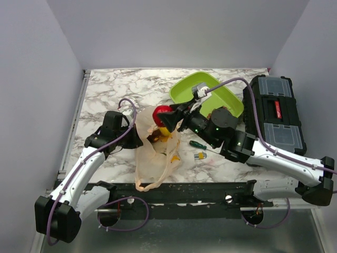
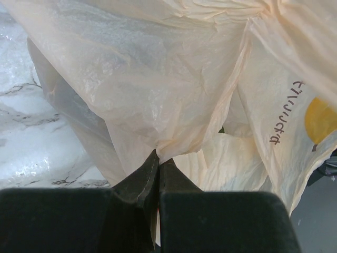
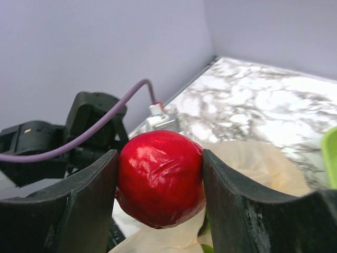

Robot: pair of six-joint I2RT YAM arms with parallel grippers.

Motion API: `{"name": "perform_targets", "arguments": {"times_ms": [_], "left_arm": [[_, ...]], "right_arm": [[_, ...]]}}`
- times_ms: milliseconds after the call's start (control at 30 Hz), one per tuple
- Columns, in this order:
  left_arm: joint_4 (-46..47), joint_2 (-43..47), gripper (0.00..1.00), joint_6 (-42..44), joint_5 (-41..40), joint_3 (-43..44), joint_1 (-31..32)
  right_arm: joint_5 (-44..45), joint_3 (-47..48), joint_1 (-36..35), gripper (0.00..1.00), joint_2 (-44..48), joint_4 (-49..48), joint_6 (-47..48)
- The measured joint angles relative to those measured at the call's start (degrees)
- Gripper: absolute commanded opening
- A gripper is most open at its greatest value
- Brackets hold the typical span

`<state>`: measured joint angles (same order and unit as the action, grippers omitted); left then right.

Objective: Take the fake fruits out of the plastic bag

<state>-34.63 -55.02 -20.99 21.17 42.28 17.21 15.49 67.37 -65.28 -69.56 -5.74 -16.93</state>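
My right gripper (image 3: pixel 160 174) clamped glossy red plastic apple (image 1: pixel 161 110) just above mouth of thin crinkly peach-orange plastic bag (image 1: pixel 152 161). My left gripper (image 2: pixel 158 167) pinched bag film tight. Yellow plastic fruit (image 1: pixel 164 132) sat inside.

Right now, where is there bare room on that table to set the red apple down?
Widest bare marble: the far-left corner, bordered by the back wall, the left rail and the green tray. The tray's own floor looks bare where it shows. Crowded: the middle, where the plastic bag and screwdriver lie; the toolbox fills the right.
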Motion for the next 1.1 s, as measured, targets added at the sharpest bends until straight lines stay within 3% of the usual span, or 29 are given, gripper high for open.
{"name": "perform_targets", "arguments": {"times_ms": [300, 400, 500, 600, 667, 900, 1100], "left_arm": [[-0.02, 0.0, 0.0, 0.02, 0.02, 0.0, 0.0], [0.0, -0.04, 0.0, 0.0, 0.07, 0.0, -0.02], [0.0, -0.07, 0.0, 0.0, 0.09, 0.0, -0.02], [0.0, -0.07, 0.0, 0.0, 0.13, 0.0, -0.02], [-0.02, -0.07, 0.0, 0.0, 0.15, 0.0, -0.04], [0.0, -0.07, 0.0, 0.0, 0.28, 0.0, -0.26], [-0.02, -0.07, 0.0, 0.0, 0.31, 0.0, -0.28]], "right_arm": [[17.31, -0.17, 2.51, 0.01, 5.27, 2.75, 5.01], [20.09, -1.92, 8.22, 0.01, 6.36, 2.91, 4.46], [18.86, -3.54, 18.53, 0.01, 5.18, 5.01, 1.31], [16.94, -3.98, 28.41, 0.01, -0.2, 7.76, -2.51], [16.55, -3.96, 31.32, 0.01, -5.29, 9.05, -3.69], [15.28, -0.35, 32.28, 0.01, -26.73, 13.33, -3.93], [15.32, 0.0, 32.28, 0.01, -31.82, 13.94, -3.82]]}}
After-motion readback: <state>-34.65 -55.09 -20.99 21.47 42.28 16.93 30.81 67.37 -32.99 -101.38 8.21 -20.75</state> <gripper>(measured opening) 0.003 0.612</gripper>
